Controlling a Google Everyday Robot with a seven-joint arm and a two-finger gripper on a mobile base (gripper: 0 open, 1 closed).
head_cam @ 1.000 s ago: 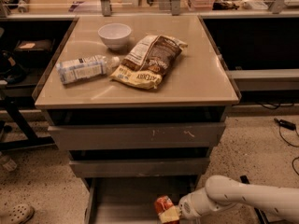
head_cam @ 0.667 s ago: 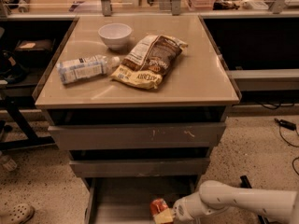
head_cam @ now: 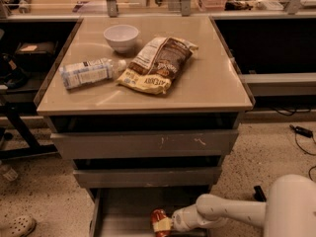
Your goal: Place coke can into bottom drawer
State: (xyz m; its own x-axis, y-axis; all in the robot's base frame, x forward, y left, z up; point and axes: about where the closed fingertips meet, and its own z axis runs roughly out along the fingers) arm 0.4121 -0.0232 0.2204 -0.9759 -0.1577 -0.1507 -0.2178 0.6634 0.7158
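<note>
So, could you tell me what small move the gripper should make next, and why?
Probably ease the gripper down a little, then let go. It holds the small red-orange metal coke can over the flat grey floor of the open bottom drawer, between its side walls; whether the can already rests on the floor cannot be told.

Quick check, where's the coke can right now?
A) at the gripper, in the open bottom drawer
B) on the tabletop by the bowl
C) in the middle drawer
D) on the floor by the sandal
A: the coke can is held at the tip of the gripper, low inside the open bottom drawer, while the tabletop carries the bowl, water bottle and snack bag.
</note>
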